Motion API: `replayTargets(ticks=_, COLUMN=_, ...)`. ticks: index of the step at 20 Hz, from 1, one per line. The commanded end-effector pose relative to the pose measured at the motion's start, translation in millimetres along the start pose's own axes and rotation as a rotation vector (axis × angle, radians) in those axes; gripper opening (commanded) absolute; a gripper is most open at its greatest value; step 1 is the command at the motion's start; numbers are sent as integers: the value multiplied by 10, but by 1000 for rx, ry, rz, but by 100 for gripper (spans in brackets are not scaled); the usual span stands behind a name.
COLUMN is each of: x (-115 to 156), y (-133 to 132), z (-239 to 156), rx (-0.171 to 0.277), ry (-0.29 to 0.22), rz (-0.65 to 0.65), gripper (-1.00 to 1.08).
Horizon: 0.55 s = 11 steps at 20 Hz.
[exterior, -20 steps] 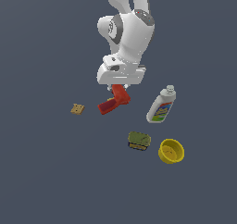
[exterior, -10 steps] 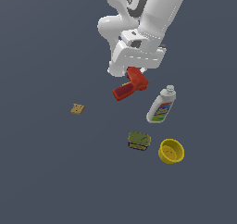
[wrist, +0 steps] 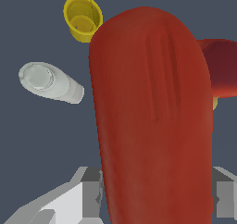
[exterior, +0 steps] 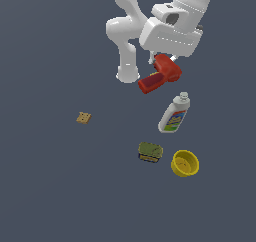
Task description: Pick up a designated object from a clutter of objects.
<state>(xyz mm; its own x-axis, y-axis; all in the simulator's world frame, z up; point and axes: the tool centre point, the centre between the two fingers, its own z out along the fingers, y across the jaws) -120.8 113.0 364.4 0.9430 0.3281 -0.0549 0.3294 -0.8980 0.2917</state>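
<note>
The red drill toy (exterior: 160, 75) hangs in the air under my gripper (exterior: 161, 62), which is shut on it well above the floor. In the wrist view the drill (wrist: 152, 116) fills most of the picture between my grey fingers (wrist: 88, 190). Below it in the exterior view lie the white bottle with a colourful label (exterior: 175, 114), the olive-green can (exterior: 150, 151) and the yellow bowl (exterior: 185, 163). The tan square cracker (exterior: 83, 118) lies apart at the exterior view's left. The bottle (wrist: 48, 82) and the bowl (wrist: 83, 17) also show in the wrist view.
The arm's white base (exterior: 127, 75) stands on the dark grey floor just behind the lifted drill. The floor is a plain flat surface with no visible edges.
The gripper has risen and shifted toward the exterior view's right, carrying the red drill up off the floor. The other objects have not moved.
</note>
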Motion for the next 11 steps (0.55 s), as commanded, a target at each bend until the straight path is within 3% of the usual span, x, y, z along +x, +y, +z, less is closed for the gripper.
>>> replayTargets(ticks=1, x=21, y=-50, z=-154, rx=-1, ry=3, rz=2, gripper=-100)
replayTargets(ticks=11, x=65, y=-122, z=-353, rx=-2, ry=3, rz=4, gripper=-100)
